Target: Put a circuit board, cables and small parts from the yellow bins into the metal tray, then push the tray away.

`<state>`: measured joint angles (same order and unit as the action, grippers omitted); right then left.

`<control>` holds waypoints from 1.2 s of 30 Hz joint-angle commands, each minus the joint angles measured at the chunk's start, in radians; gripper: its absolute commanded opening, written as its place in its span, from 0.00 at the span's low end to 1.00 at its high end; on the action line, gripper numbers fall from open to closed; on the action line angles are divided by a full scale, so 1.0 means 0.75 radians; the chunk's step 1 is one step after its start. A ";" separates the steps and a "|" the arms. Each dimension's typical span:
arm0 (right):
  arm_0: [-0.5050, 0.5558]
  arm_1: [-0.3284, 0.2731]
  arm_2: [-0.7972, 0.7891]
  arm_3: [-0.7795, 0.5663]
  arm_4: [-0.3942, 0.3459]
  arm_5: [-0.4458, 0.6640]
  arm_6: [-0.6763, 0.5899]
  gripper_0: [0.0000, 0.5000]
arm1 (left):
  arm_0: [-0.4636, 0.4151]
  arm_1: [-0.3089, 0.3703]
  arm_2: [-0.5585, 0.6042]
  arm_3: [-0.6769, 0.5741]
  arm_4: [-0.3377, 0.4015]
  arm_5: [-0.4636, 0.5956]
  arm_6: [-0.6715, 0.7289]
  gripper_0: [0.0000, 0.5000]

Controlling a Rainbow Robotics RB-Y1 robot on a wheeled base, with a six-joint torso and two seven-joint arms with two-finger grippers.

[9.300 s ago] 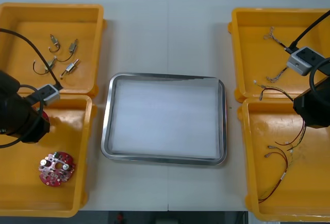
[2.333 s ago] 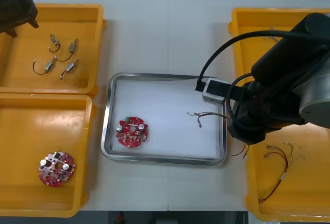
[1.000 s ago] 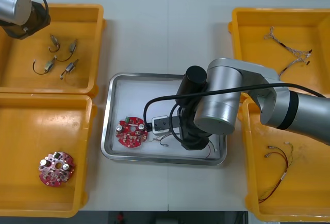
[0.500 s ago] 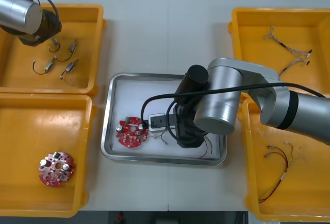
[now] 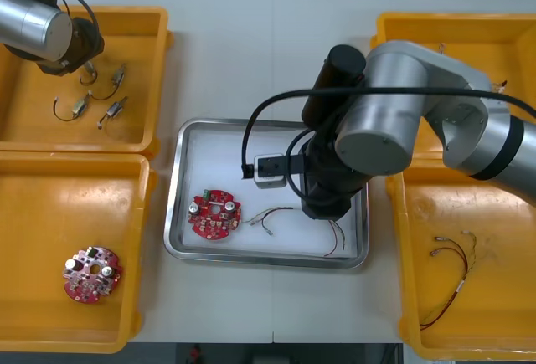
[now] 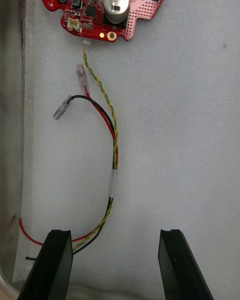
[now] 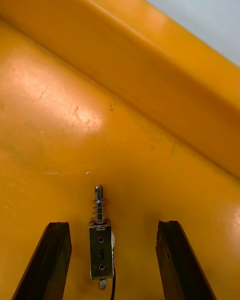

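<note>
Metal tray (image 5: 174, 205): at the middle of the table (image 5: 251, 46), white inside, with yellow bins on both sides.
Tray contents: a round red circuit board (image 5: 215, 214) at the near left. A red and yellow cable (image 5: 272, 215) lies just right of it, one end just beside the board's edge and the other running toward the tray's near rim.
Right gripper (image 6: 115, 236): over the tray, above the cable's tail, fingers apart and gripping nothing.
Left gripper (image 7: 112, 227): low inside the far-left bin (image 5: 142, 21), fingers apart. One small metal part (image 7: 100, 240) lies between them, touching neither.
Far-left bin, rest: more small metal parts (image 5: 114, 110) near its middle.
Near-left bin (image 5: 33, 213): a second circuit board (image 5: 91, 274) toward its near edge.
Near-right bin (image 5: 502, 314): loose cables (image 5: 448, 272).
Far-right bin (image 5: 402, 63): partly covered by the right arm.
Open room: the tray's far-left part is bare. Bare table lies beyond its far rim, with narrow strips between the tray and the bins.
</note>
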<state>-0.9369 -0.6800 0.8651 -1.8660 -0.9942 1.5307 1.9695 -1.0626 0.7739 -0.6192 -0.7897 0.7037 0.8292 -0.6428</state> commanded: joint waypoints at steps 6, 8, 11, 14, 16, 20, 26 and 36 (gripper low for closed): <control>-0.041 -0.126 -0.288 -0.071 -0.141 0.186 -0.241 1.00 | 0.024 -0.009 -0.027 -0.002 0.023 -0.038 -0.014 1.00; -0.041 -0.153 -0.348 -0.083 -0.149 0.234 -0.331 1.00 | 0.030 -0.009 -0.031 -0.002 0.031 -0.038 -0.016 1.00; -0.035 -0.177 -0.427 -0.083 -0.155 0.295 -0.444 1.00 | 0.034 -0.007 -0.054 -0.002 0.031 -0.050 -0.012 1.00; -0.003 -0.190 -0.524 -0.081 -0.147 0.342 -0.546 1.00 | 0.044 -0.007 -0.093 0.000 0.035 -0.079 -0.006 1.00; 0.024 -0.198 -0.587 -0.081 -0.129 0.364 -0.605 1.00 | 0.046 -0.007 -0.105 -0.002 0.035 -0.089 0.000 1.00; 0.087 -0.220 -0.701 -0.081 -0.084 0.403 -0.746 1.00 | 0.048 -0.007 -0.113 0.000 0.041 -0.093 0.008 1.00; 0.169 -0.253 -0.832 -0.081 -0.002 0.444 -0.961 1.00 | 0.048 -0.007 -0.121 0.010 0.074 -0.093 0.012 1.00; 0.204 -0.274 -0.931 0.056 0.092 0.456 -1.333 1.00 | 0.048 -0.007 -0.158 0.010 0.070 -0.128 0.000 0.32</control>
<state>-0.7790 -0.8479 0.2053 -1.8616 -0.9438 1.8696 1.0629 -1.0370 0.7730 -0.7016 -0.7876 0.7496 0.7570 -0.6428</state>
